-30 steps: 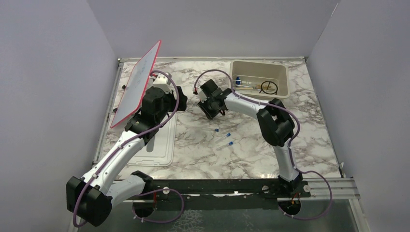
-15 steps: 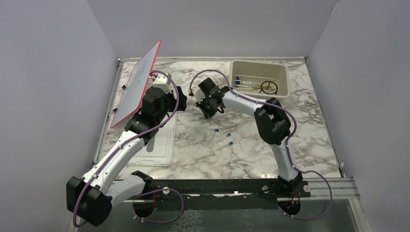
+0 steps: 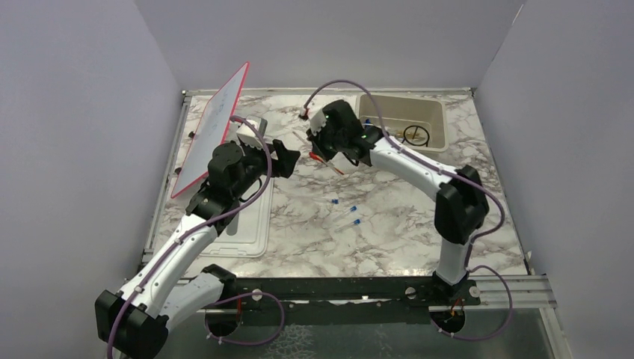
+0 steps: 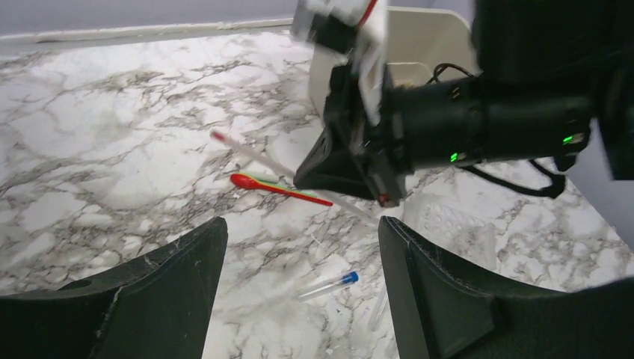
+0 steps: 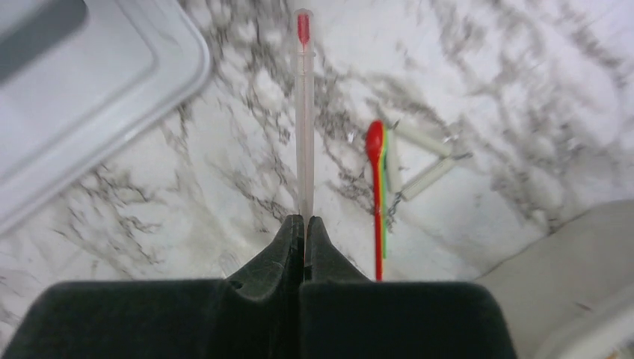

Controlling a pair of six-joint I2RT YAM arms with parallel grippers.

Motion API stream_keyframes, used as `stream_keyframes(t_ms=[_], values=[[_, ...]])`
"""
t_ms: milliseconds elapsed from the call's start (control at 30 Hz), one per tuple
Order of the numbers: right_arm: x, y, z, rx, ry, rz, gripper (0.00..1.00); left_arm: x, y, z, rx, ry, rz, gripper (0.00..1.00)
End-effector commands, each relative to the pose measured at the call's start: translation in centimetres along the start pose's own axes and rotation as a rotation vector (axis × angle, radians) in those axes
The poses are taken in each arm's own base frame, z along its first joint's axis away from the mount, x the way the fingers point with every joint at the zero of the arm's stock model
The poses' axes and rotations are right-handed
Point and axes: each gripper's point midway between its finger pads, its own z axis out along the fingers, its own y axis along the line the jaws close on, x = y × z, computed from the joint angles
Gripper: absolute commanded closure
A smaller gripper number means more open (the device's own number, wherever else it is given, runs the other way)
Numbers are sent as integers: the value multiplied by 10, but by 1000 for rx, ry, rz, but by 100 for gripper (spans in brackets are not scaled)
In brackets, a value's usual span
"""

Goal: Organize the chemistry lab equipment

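Thin clear red-tipped tube (image 5: 303,112), pinched by black right jaws, veined marble tabletop (image 5: 486,45)

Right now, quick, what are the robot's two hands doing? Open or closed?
Left gripper: open, holding nothing.
Right gripper: shut on the thin clear red-tipped tube.

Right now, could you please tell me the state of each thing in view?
Right hand: shut on red-tipped tube.
Left hand: open, empty.
Red spoon: lying loose on table.
Blue-capped tubes: lying loose on table.
Tub: open, some items inside.
Lid: off, flat on table.
Board: propped up, tilted.
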Motion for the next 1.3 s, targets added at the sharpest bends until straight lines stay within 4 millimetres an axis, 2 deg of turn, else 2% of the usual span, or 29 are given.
stream_keyframes(t_ms=[0, 67, 133, 200, 300, 400, 467, 600, 733, 900, 1100, 1267], values=[[-81, -14, -60, 88, -300, 54, 99, -15, -22, -6, 119, -64, 28, 23], [-98, -24, -83, 125, -372, 107, 99, -16, -22, -7, 120, -72, 24, 23], [-109, -42, -104, 172, -433, 213, 99, -16, -21, -7, 113, -71, 20, 23], [-117, -68, -128, 225, -502, 324, 99, -15, -17, -5, 90, -69, 4, 23], [-121, -110, -164, 320, -609, 509, 99, -12, -12, -3, 65, -54, -3, 23], [-113, -144, -192, 416, -697, 675, 99, -12, -11, -1, 56, -48, -8, 23], [-102, -161, -203, 487, -728, 778, 99, -10, -10, -1, 50, -42, -11, 23], [-62, -197, -218, 679, -754, 1055, 99, -9, -7, 0, 35, -34, -16, 23], [-27, -226, -217, 743, -797, 1285, 99, -7, -5, 1, 20, -24, -16, 23], [13, -245, -195, 801, -809, 1569, 99, -6, -3, 2, 14, -20, -17, 23], [39, -264, -163, 833, -824, 1817, 99, -4, -2, 3, 8, -15, -20, 23], [68, -274, -140, 974, -771, 1990, 99, -1, 1, 6, -3, -5, -19, 23]])
